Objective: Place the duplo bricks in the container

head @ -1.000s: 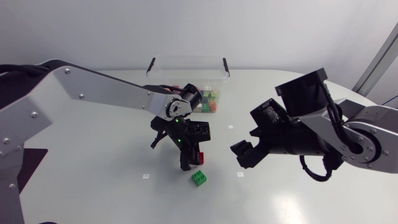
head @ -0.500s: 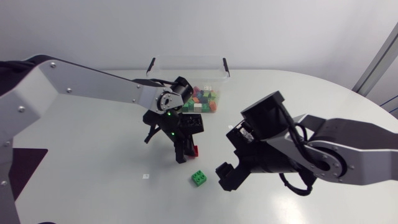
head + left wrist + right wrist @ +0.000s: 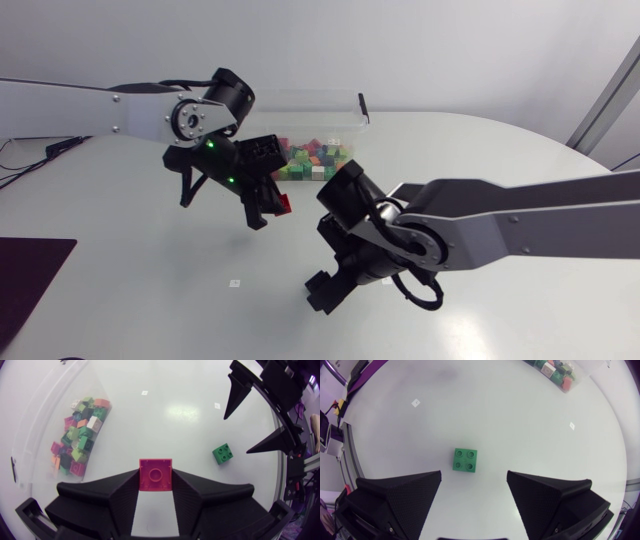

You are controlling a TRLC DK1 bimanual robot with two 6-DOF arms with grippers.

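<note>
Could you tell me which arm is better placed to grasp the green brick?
Right: the right gripper, open, hangs above the green brick; the left gripper holds a red brick.

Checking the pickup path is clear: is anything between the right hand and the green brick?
Nothing visible does. The green brick lies alone on the table, just ahead of the right hand, in line with the gap between its open fingers.

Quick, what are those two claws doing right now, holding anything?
Left gripper: shut on the red brick.
Right gripper: open, holding nothing; the green brick lies ahead of it.
</note>
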